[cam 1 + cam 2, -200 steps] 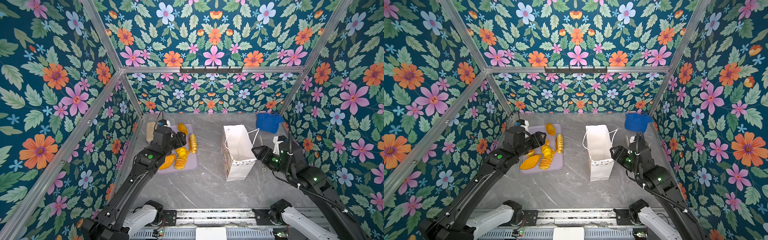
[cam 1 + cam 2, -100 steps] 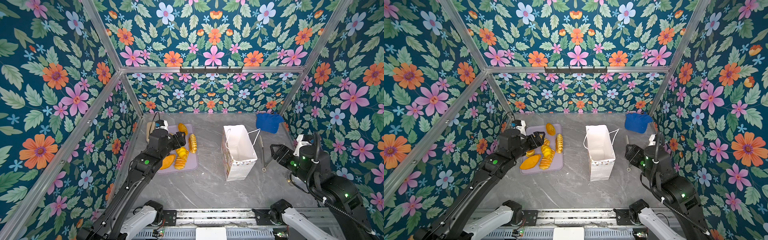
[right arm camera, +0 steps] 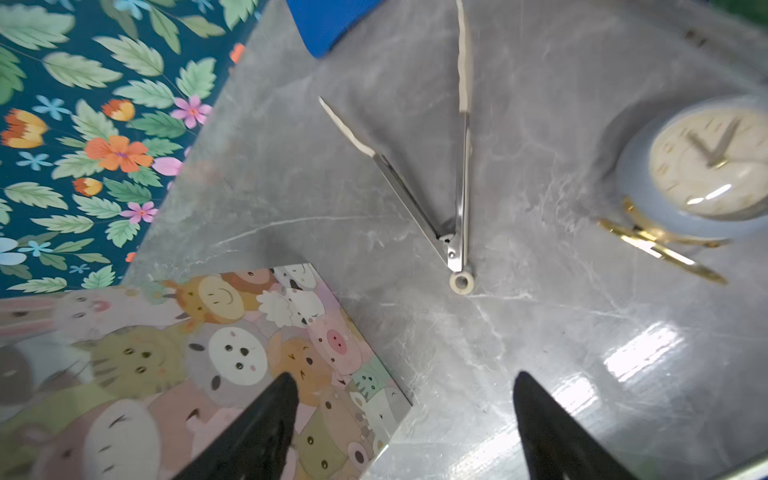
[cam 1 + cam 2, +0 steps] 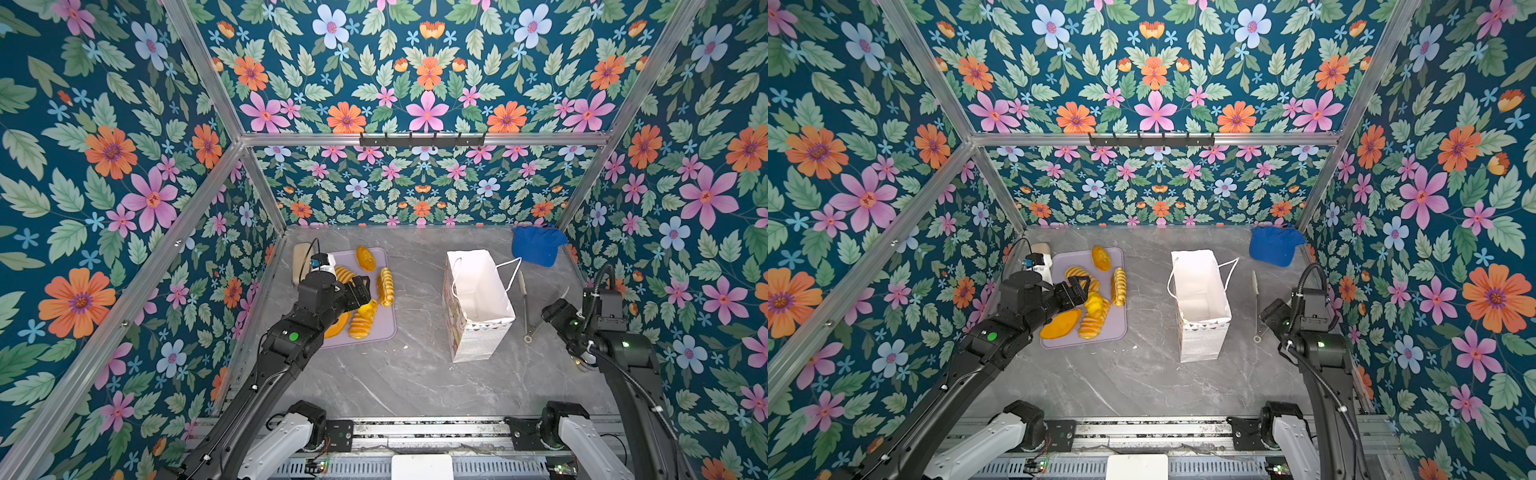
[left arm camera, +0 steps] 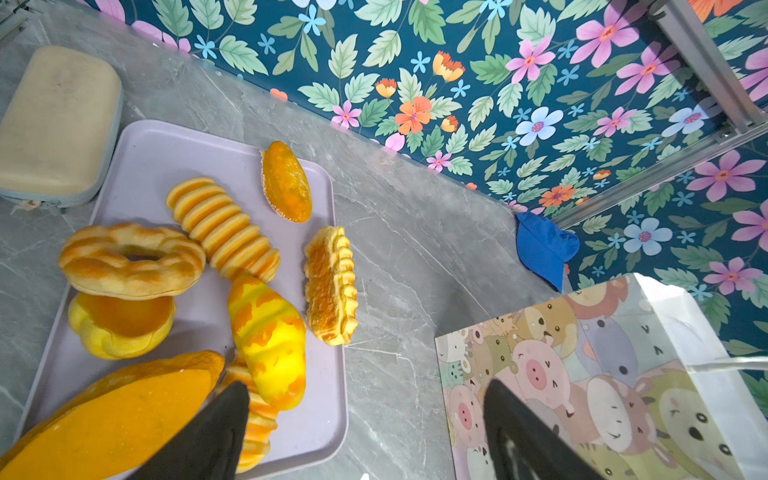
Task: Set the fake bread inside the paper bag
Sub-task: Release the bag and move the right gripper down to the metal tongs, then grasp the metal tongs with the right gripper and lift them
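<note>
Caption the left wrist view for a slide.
Open left gripper hovers over a lilac tray of fake bread, cartoon-animal paper bag upright nearby.

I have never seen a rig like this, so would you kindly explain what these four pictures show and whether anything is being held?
These are two black robot arms, each ending in a two-fingered gripper, inside a flower-papered booth. Two pictures look down from overhead, side by side; the other two come from cameras on the wrists. On the grey table are a lilac tray of toy bread, a beige case, an open paper bag, a blue cap, metal tongs and a small clock. The left gripper hangs open over the tray; the right gripper is open beside the bag. Neither holds anything.
</note>
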